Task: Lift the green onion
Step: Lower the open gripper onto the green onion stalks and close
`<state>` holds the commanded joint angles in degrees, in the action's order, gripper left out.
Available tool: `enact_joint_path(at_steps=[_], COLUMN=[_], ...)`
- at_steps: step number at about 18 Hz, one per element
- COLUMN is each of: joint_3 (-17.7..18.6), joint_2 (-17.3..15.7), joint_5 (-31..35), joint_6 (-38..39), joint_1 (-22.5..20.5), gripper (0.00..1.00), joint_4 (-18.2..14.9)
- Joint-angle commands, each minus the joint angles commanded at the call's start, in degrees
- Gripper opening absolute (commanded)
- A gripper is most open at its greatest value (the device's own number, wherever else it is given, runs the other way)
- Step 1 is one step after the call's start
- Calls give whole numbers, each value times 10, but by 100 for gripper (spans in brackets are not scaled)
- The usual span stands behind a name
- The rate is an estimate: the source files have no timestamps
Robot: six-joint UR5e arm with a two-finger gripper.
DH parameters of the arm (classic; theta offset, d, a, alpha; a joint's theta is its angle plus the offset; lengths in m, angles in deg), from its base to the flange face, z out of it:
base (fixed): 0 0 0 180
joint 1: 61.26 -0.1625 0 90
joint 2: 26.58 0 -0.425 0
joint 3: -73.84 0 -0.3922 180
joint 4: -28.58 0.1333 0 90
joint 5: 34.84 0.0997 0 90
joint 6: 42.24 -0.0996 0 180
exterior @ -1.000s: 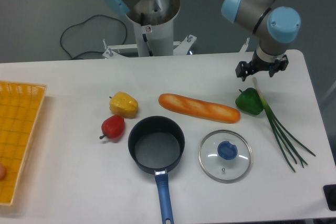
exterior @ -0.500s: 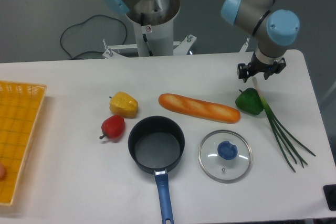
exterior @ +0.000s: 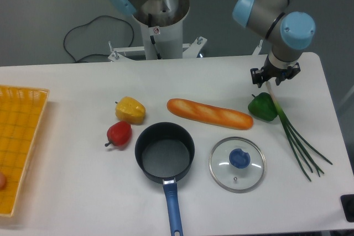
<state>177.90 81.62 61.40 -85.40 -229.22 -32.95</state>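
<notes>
Hovering tool (exterior: 273, 78) above green onion (exterior: 292, 132)

a white surface (exterior: 72, 181) carries a baguette (exterior: 209, 113), green onion (exterior: 296, 136), green pepper (exterior: 261, 107) and yellow pepper (exterior: 130, 109). also a red pepper (exterior: 119, 134), pot (exterior: 165, 152), glass lid (exterior: 237, 163), orange basket (exterior: 17, 145).

The arm reaches in from the upper right, its grey links bent at blue-capped joints; the wrist points straight down; the black claw (exterior: 275, 75) hangs low at the far right, fingers slightly apart, gripping nothing.
</notes>
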Motion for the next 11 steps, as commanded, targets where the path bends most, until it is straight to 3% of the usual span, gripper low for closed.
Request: enact_joint_path(at_steps=[4, 11], joint_3=[0, 0], joint_2=[0, -1], joint_5=[0, 1], joint_6=[0, 1], joint_1=[0, 3], gripper=[39, 28], joint_4=[0, 0])
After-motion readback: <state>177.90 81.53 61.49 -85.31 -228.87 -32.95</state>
